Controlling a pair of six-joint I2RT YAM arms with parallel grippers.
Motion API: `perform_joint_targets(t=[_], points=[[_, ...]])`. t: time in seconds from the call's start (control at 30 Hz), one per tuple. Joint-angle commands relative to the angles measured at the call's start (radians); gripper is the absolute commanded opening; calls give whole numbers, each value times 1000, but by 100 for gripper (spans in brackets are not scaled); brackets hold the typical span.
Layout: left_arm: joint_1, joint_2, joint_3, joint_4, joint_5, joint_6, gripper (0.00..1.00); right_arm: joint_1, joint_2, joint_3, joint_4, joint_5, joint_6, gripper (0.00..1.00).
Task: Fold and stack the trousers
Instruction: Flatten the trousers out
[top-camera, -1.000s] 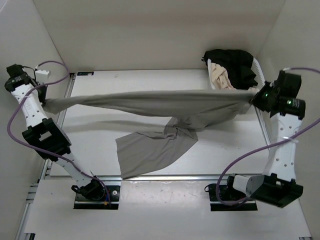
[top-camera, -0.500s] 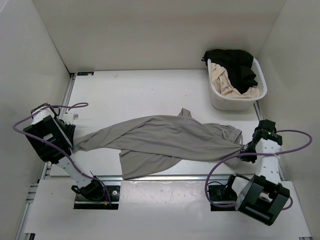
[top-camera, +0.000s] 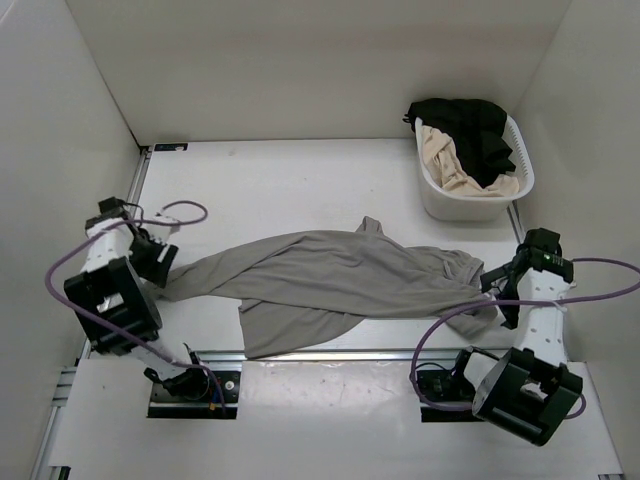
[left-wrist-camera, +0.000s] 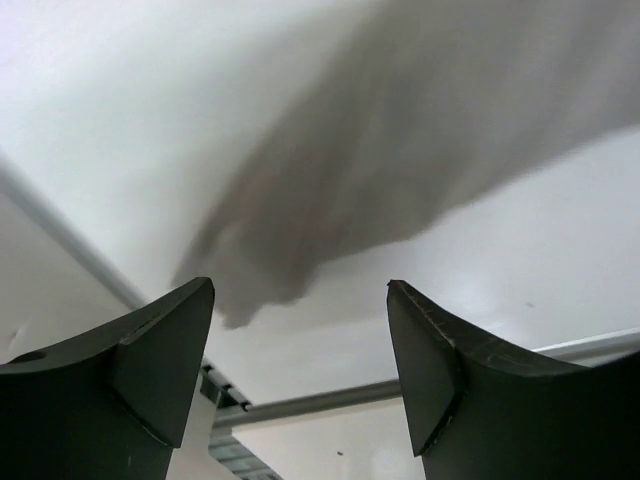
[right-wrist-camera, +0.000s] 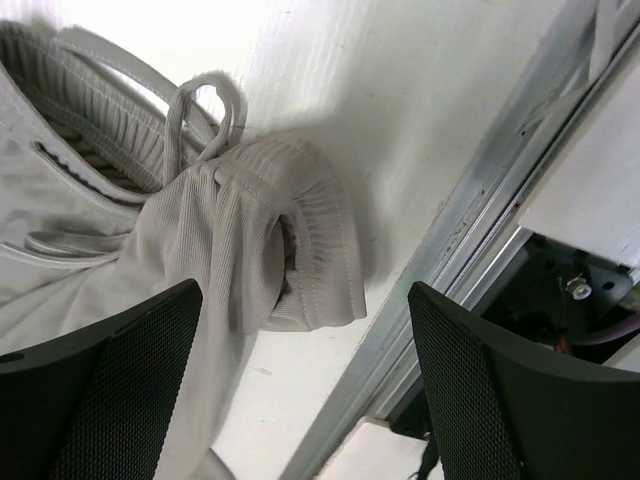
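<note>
The grey trousers (top-camera: 330, 285) lie loosely spread across the near half of the table, wrinkled and partly doubled over. Their leg end tapers toward my left gripper (top-camera: 160, 268), which stands open just off the cloth; in the left wrist view the blurred grey leg end (left-wrist-camera: 330, 190) lies beyond the empty fingers (left-wrist-camera: 160, 350). The waistband with its drawstring (right-wrist-camera: 300, 240) rests on the table by the right edge. My right gripper (top-camera: 497, 290) hangs open over it, holding nothing.
A white basket (top-camera: 440, 200) at the back right holds a beige garment (top-camera: 447, 158) and a black garment (top-camera: 475, 125). Metal rails (right-wrist-camera: 470, 250) run along the table's right and near edges. White walls enclose the table on three sides.
Both arms swung the stretched trousers down from the air onto the near half of the table. Both grippers then opened and let go of the cloth, and the left one moved inward.
</note>
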Motion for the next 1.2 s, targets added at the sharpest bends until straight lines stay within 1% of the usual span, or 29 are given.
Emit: perform_joint_targets(t=[0.0,0.07,0.13,0.17,0.2,0.23,0.27,0.33,0.4,0.43,0.5,0.53,0.57,0.6,0.67,0.7,0.73,0.77,0.8,0.83,0.87,0.9,0.97,1.0,1.07,1.1,1.17], points=[[-53,-212,-147,86,6,159,81,-3,-58,21,-62,44,111,89],[-53,-255,-198,100,50,236,74,-3,-93,0,-41,44,111,88],[-107,-266,-246,117,64,224,65,9,-102,-25,-13,24,125,88],[-142,-250,-246,127,73,204,65,9,-93,-52,-13,8,125,88],[-223,-234,-259,136,58,148,65,9,-84,-72,-1,-14,148,90],[-266,-198,-260,150,43,114,67,9,-70,-93,8,-58,163,91],[-303,-180,-272,203,-4,53,69,9,-70,-115,24,-84,174,92],[-381,-145,-272,248,-36,7,71,18,-70,-172,74,-101,211,94],[-420,-90,-272,258,-60,-50,72,18,-81,-186,109,-101,220,94],[-449,-73,-272,297,-77,-67,72,18,-81,-199,145,-76,220,95],[-460,-29,-272,330,-98,-93,72,18,-56,-209,182,-63,203,95],[-472,-13,-272,340,-114,-118,70,18,-23,-209,192,-63,191,95],[-481,20,-252,341,-123,-130,62,18,-3,-209,206,-51,191,95],[-481,36,-241,341,-134,-142,56,18,14,-209,206,-51,179,94],[-481,48,-223,341,-146,-165,48,18,62,-222,231,-42,179,94],[-481,62,-223,341,-146,-165,40,18,71,-242,243,-42,179,92],[-481,62,-223,341,-146,-165,35,18,85,-252,255,-42,179,90],[-490,62,-235,341,-146,-165,29,18,85,-261,264,-54,179,87],[-490,39,-235,328,-135,-175,25,18,95,-261,280,-54,179,75],[-490,30,-235,310,-135,-175,14,18,96,-273,280,-54,179,66],[-490,30,-215,295,-135,-187,14,18,105,-273,289,-54,179,44],[-490,15,-197,273,-123,-187,14,18,105,-273,289,-33,179,35],[-490,1,-125,181,-77,-211,15,18,115,-273,289,-14,165,21],[-490,-22,-100,151,-57,-211,17,18,125,-273,289,-5,165,10],[-490,-38,-57,100,-27,-211,18,18,138,-262,277,15,145,3],[-481,-38,-33,72,-26,-211,16,18,148,-249,265,33,145,0],[-481,-47,-20,63,-36,-202,14,18,148,-239,252,43,134,0]])
